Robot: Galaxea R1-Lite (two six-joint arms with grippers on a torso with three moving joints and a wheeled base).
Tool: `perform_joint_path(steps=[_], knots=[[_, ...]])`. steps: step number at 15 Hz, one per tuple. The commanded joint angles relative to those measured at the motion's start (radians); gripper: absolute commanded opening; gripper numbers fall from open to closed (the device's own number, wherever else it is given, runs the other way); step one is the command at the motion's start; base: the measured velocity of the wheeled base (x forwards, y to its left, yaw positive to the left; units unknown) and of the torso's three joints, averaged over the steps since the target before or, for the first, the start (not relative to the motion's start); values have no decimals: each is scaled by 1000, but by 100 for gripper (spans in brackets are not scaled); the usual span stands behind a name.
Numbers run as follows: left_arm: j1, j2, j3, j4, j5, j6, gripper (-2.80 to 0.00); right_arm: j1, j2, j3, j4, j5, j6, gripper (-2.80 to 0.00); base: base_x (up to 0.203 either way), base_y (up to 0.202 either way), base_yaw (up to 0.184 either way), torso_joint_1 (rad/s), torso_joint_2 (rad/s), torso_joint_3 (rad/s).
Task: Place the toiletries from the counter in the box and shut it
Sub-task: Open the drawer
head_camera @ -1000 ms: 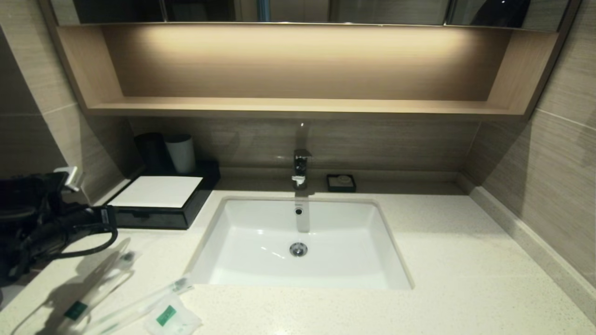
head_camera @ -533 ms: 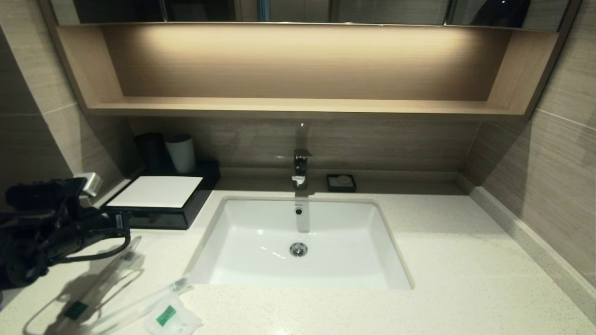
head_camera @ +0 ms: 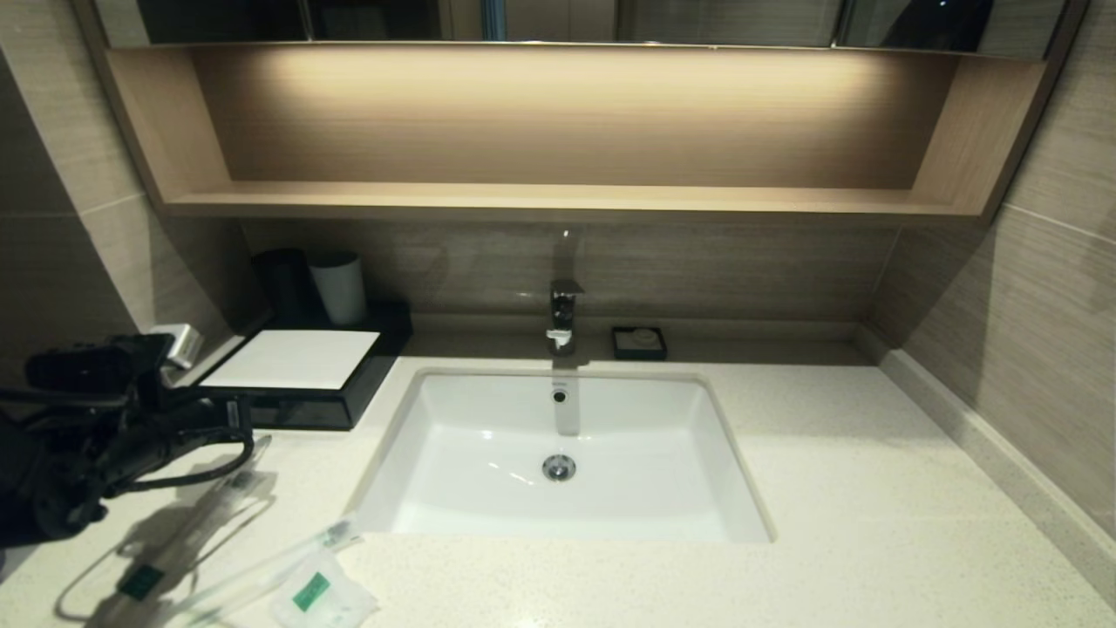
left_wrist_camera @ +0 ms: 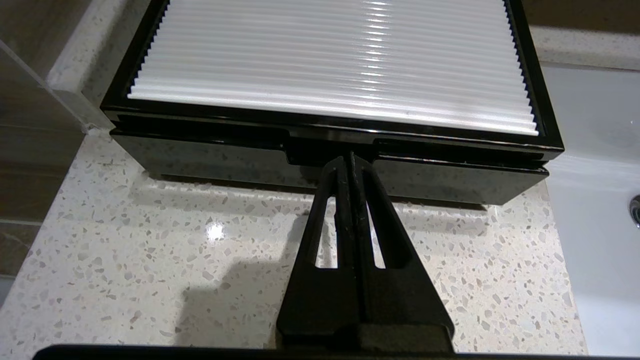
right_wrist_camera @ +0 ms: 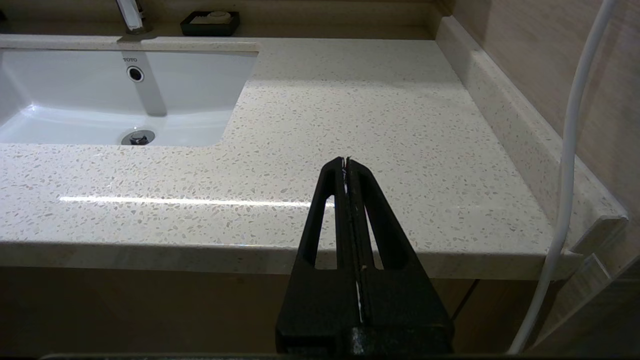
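Observation:
The low black box (head_camera: pixel 292 410) with a white top panel stands at the back left of the counter (head_camera: pixel 828 488), its drawer pushed in. My left gripper (head_camera: pixel 240 417) is shut and empty. Its tips (left_wrist_camera: pixel 349 160) sit at the centre notch of the box's drawer front (left_wrist_camera: pixel 200 160). Two clear-wrapped sticks (head_camera: pixel 187 523) (head_camera: pixel 261 571) and a white sachet (head_camera: pixel 321 597) with green labels lie on the counter at the near left, in front of that arm. My right gripper (right_wrist_camera: pixel 346 161) is shut and empty, low at the counter's front right edge.
A white sink basin (head_camera: pixel 488 515) lies in the middle, with the faucet (head_camera: pixel 564 316) and a black soap dish (head_camera: pixel 639 343) behind it. A grey cup (head_camera: pixel 340 288) and a dark cup (head_camera: pixel 281 283) stand behind the box. A wall runs close along the left.
My left arm has moved forward and to the right, bringing its shut tips up to the box's front. The toiletries and the box have not moved.

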Motion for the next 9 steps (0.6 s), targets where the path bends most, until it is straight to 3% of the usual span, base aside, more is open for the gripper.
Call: perform_joint_path(steps=[1,9], knots=[[7,-3,8,-22,-2,2,-280,0,-1,1,-1,0,-1,-280,0,0,0,0,0,0],[29,42,59,-101,-3,48,-280,0,-2,0,-1,0,0,-280,0,0,0,0,0,0]])
